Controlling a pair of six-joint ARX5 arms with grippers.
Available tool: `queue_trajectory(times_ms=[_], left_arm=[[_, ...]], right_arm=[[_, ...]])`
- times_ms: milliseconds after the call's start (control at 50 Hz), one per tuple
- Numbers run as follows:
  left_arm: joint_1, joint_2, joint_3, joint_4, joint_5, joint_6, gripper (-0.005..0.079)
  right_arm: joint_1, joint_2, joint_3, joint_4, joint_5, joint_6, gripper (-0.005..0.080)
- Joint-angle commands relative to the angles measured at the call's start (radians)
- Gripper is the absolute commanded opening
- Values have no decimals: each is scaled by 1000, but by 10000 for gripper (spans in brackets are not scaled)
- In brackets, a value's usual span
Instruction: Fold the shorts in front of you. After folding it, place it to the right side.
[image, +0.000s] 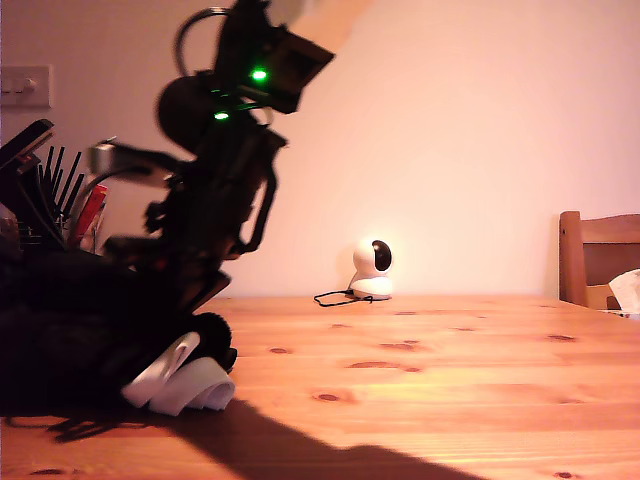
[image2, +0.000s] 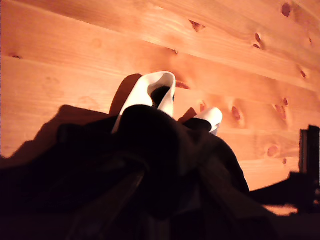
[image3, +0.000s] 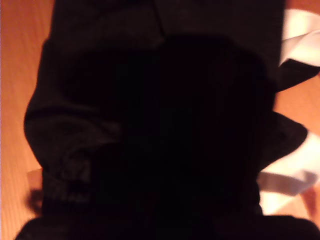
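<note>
Wooden table (image: 450, 360), bunched shorts (image: 100, 340) seemingly beneath an arm's hidden pincer.

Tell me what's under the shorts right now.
The shorts lie bunched on the wooden table, white hem bands curling out. Anything beneath the black fabric is covered.

Black shorts (image: 90, 340) with white hem bands (image: 185, 385) lie on an orange-brown knotted pine table (image: 430, 370).
</note>
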Motion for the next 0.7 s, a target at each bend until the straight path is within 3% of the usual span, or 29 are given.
queue_trajectory(times_ms=[0,100,200,480,560,680], left_arm=[[0,13,2,-5,-8,17,292],[0,13,2,-24,-21,37,292],[0,13,2,-58,-93,83,292],[0,13,3,-74,-261,127,292],[0,13,9,-76,-270,128,292],[-1,13,9,-85,-270,127,292]], right_arm=[[21,76,2,-13,24,3,-11],[34,80,2,-20,78,0,-11],[34,80,2,-51,132,1,-11],[1,80,2,-178,154,41,-11],[-4,80,2,-203,168,73,-11],[-16,80,2,-258,188,240,-11]])
